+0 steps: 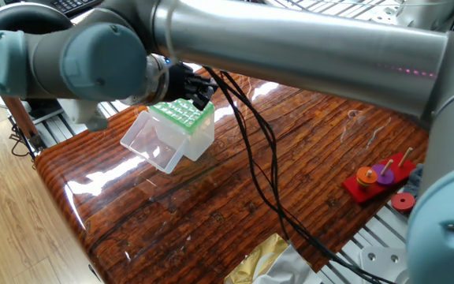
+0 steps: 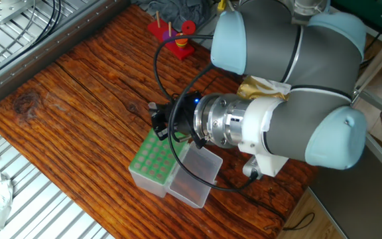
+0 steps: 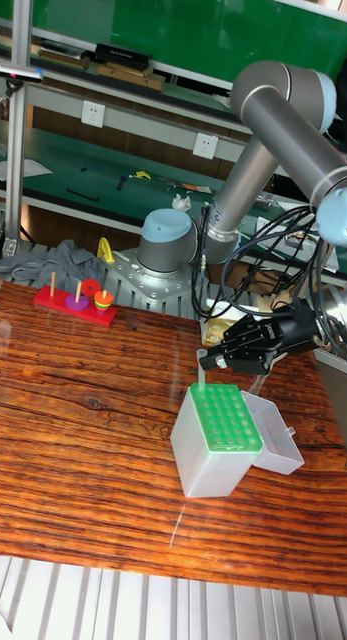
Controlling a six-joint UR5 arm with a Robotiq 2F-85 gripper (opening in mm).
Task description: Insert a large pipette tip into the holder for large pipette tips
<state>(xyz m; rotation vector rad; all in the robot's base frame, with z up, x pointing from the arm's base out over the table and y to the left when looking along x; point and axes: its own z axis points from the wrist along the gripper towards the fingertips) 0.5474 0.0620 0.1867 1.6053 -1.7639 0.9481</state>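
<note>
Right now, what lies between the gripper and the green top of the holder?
In the tall fixed view, the large pipette tip hangs from the gripper toward the holder; nothing else.
</note>
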